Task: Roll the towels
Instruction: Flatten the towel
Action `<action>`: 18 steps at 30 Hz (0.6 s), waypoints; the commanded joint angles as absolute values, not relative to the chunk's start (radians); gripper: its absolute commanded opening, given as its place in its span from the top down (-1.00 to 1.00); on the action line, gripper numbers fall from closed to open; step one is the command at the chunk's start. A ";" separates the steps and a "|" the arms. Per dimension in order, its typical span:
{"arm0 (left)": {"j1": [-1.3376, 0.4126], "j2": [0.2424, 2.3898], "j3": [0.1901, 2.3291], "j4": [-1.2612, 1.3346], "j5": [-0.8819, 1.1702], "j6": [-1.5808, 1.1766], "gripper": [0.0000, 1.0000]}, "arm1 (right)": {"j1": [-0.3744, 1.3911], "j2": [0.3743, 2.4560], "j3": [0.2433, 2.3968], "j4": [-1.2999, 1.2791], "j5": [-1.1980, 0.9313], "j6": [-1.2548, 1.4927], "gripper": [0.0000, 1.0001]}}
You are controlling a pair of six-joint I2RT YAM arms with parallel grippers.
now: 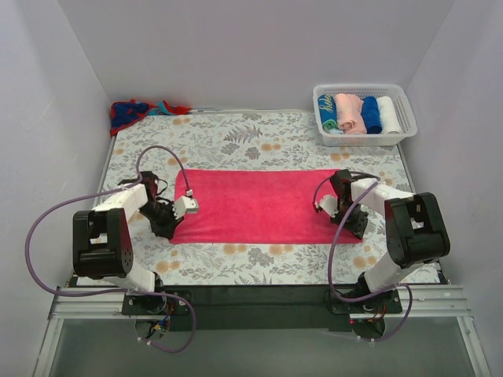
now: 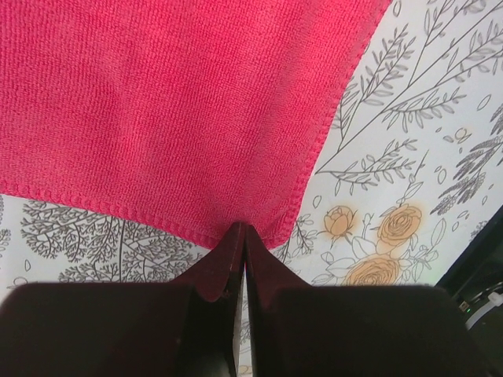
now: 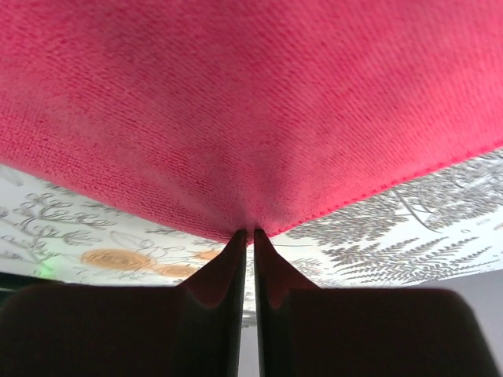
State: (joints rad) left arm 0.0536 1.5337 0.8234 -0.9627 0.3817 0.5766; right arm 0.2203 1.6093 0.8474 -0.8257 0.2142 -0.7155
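Pale walls (image 1: 251,47) are closing in the desk (image 1: 259,298) on three sides, and a grey-and-orange floral cloth (image 1: 236,141) is covering its top. Both arms are reaching in from the near edge.

The left gripper (image 1: 167,230) is pressing down at the near-left corner of the pink towel (image 1: 259,204), its fingers clenched together on the stitched hem. In the left wrist view, the towel is lying flat on the cloth beyond the tips.

The right gripper (image 1: 355,226) is pinching the towel's near-right corner, with its fingers closed on the fabric. In the right wrist view, the towel is lifting off the cloth at the tips, and the floral print is showing under its edge.

The pink towel is lying spread out as a rectangle in the middle of the desk. Its long axis is running left to right, parallel to the near edge.

Farther back, the red towel (image 1: 130,112) with blue marks is sitting crumpled at the far-left corner, against the wall. At the far-right corner a white slotted basket (image 1: 405,118) is holding four rolls (image 1: 350,114) side by side. They are teal-patterned, pale pink, blue and white, each with its long axis running near to far.
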 commanded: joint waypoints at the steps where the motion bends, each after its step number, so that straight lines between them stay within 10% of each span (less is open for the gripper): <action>1: 0.097 1.563 0.804 -0.948 0.170 0.658 0.99 | 0.253 1.641 0.770 -0.897 0.057 -0.703 0.75; 12: 0.141 1.563 0.870 -1.029 0.205 0.703 0.95 | 0.279 1.600 0.800 -0.988 -0.032 -0.721 0.37; 18: 0.141 1.571 1.055 -1.149 0.403 0.709 0.52 | 0.269 1.577 0.986 -1.051 -0.121 -0.703 0.04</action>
